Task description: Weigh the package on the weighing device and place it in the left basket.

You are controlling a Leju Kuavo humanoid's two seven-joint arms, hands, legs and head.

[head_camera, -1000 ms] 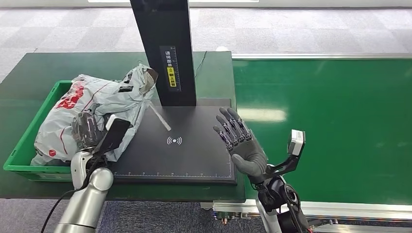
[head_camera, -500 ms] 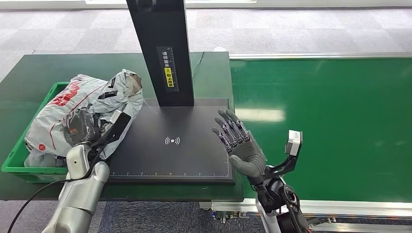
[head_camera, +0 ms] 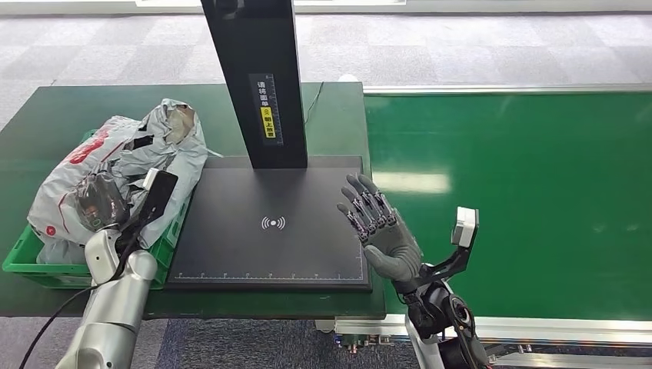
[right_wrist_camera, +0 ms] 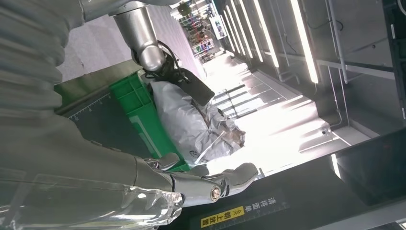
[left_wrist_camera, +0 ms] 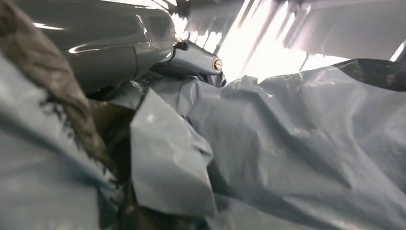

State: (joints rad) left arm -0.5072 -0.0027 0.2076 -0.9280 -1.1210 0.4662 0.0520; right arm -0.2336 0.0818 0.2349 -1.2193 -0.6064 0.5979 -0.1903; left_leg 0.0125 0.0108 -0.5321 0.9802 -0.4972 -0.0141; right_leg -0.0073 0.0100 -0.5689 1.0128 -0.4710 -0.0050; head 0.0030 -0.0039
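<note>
package [head_camera: 115, 165]: grey crumpled poly mailer, red print on it, too creased to read; lying in the green basket [head_camera: 31, 265], bulging over its rim, right side hanging over the basket's edge next to the scale
left hand [head_camera: 100, 204]: on the near side of the package, fingers dug into the plastic, releasing it; wrist view shows crumpled grey film [left_wrist_camera: 287, 143] right against the fingers [left_wrist_camera: 191, 57]
right hand [head_camera: 380, 231]: fingers spread, holding nothing, raised at the right edge of the platform
weighing device [head_camera: 269, 231]: black flat platform, white wireless-wave icon at centre, ruler ticks along the front edge; nothing on it
post [head_camera: 257, 77]: black upright behind the platform, vertical label with white Chinese characters and a yellow patch, reading '请将面单朝上放置'
conveyor [head_camera: 523, 192]: green belt to the right
</note>
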